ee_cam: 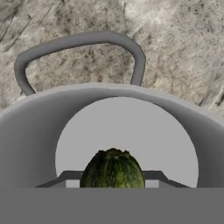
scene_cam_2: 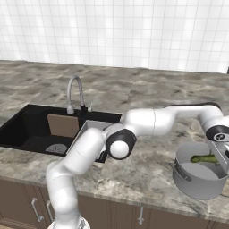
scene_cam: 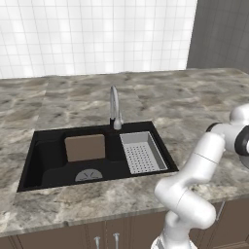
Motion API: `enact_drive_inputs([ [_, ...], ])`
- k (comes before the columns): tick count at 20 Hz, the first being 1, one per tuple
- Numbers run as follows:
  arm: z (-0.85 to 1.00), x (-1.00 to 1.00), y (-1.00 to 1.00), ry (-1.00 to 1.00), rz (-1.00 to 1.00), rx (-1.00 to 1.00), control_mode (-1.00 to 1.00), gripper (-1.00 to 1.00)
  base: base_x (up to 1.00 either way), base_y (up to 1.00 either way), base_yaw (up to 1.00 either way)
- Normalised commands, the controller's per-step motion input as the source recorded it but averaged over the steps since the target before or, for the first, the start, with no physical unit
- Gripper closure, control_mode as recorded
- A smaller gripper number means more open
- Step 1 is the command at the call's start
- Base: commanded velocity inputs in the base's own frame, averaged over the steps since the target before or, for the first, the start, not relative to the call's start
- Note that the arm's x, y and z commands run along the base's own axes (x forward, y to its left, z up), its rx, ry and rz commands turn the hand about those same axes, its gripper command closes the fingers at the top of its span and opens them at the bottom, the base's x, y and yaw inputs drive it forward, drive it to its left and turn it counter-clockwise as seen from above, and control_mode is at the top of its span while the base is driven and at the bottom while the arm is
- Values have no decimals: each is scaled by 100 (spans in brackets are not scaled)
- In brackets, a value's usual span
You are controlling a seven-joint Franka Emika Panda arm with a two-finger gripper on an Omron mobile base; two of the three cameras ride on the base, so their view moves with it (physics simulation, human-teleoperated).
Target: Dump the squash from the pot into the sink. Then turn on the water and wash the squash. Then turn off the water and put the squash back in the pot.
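Green squash [ee_cam: 113, 169] inside pot [ee_cam: 39, 131]

Nothing readable is showing anywhere: no text, label, brand, number or sign.
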Motion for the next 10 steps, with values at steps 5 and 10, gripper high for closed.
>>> enact_drive_inputs([
  [5,-30,4,14,0,-8,-3,-100,100,0,0,0],
  [10,-31,7,8,3,-6,0,-100,100,0,0,0],
])
